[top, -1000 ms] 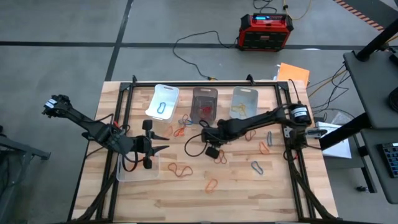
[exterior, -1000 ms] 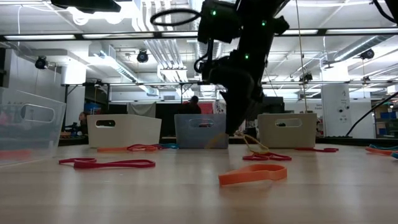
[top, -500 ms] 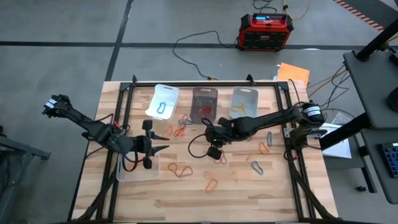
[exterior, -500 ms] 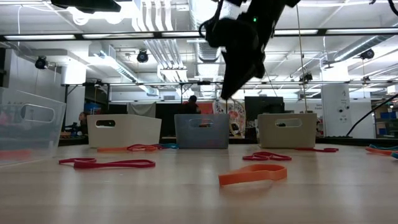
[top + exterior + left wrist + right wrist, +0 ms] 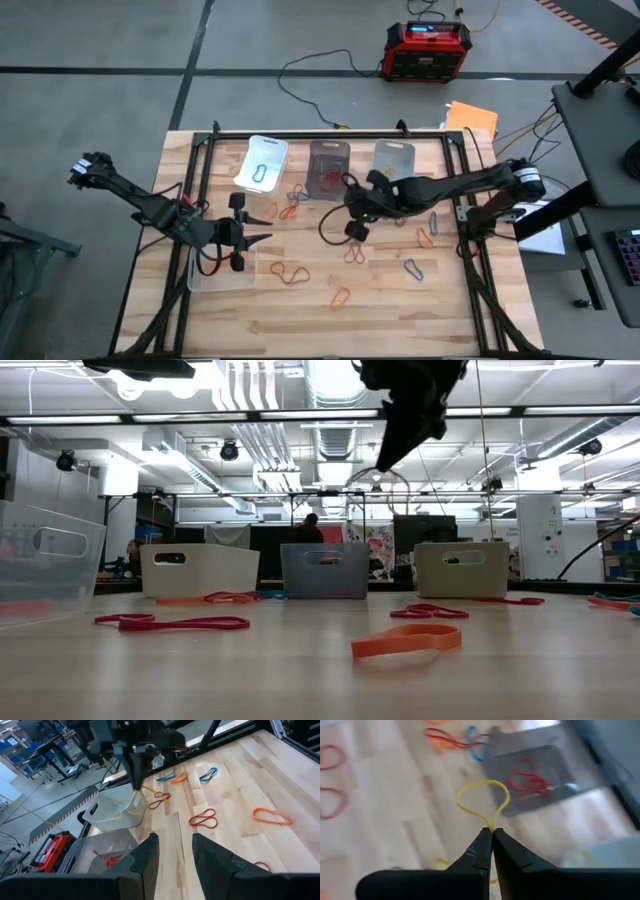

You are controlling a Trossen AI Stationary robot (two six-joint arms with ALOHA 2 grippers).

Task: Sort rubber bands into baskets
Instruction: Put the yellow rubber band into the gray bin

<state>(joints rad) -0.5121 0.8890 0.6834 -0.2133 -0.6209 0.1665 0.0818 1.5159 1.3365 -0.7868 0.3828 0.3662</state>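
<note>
Looking down, the right gripper [image 5: 357, 207] hovers just beside the smoky basket [image 5: 328, 167]; the left gripper [image 5: 255, 240], half-parted and empty, waits well apart. Low view: carry level, above the basket rims. Right wrist view: closed fingertips pinch a yellow rubber band [image 5: 482, 802]; the space beneath looks open.

Rubber bands [image 5: 202, 818] on wooden table [image 5: 280, 780]
</note>
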